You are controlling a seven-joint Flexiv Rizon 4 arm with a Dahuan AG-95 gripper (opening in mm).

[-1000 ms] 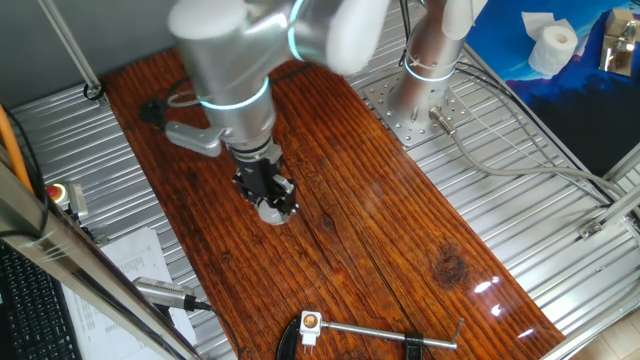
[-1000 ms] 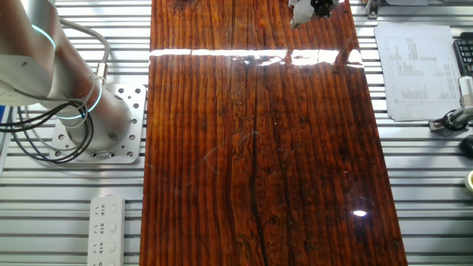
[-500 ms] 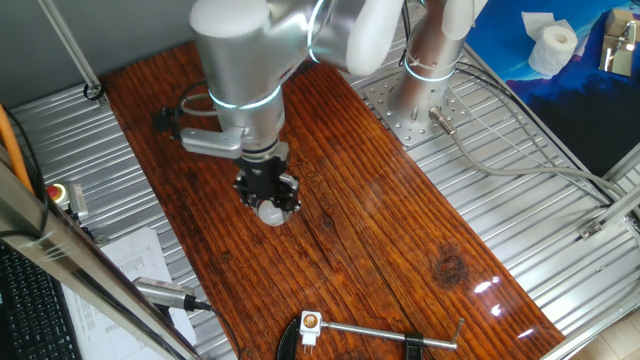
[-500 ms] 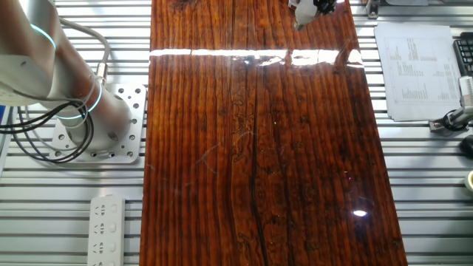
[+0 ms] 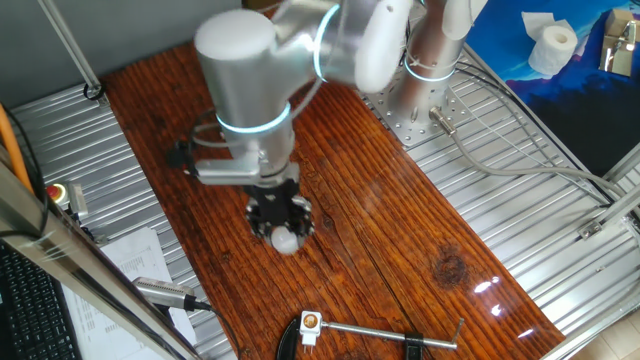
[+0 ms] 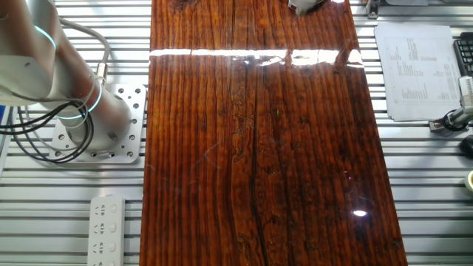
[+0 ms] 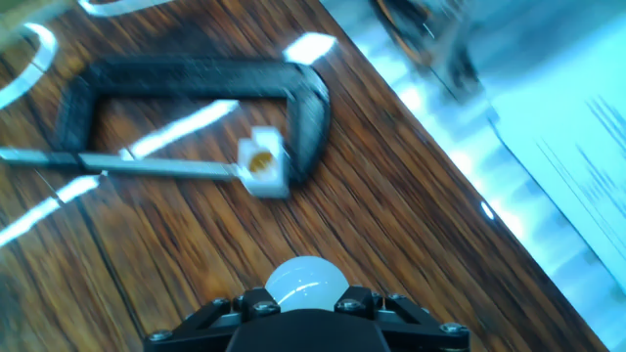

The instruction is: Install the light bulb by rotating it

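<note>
The arm [image 5: 250, 70] is clad in smooth silver-grey cylinders. Glowing cyan rings are seen at its joints. A black, screw-studded gripper [image 5: 281, 215] is fitted.

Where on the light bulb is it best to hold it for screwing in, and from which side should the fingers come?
Probably the narrow base end, gripped from behind, as the gripper does in the hand view. The light bulb points its round dome down; the smooth dome would slip, while gripping along its axis lets wrist rotation turn it.

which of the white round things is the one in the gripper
The light bulb, its frosted dome poking out below the gripper over the wooden board. The toilet paper roll sits far off, beyond the table.
</note>
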